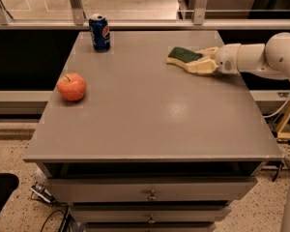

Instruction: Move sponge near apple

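Observation:
The sponge (pixel 182 55), dark green on top with pale yellow foam below, lies flat on the grey table (pixel 150 115) at the back right. My gripper (pixel 194 61) reaches in from the right on its white arm (pixel 261 57) and sits at the sponge's right end, low at table height and touching it. The orange-red apple (pixel 71 86) stands near the table's left edge, well apart from the sponge and the gripper.
A blue Pepsi can (pixel 99 32) stands upright at the table's back left corner. A metal rail (pixel 145 23) runs behind the table. Drawers (pixel 150 195) sit under the tabletop at the front.

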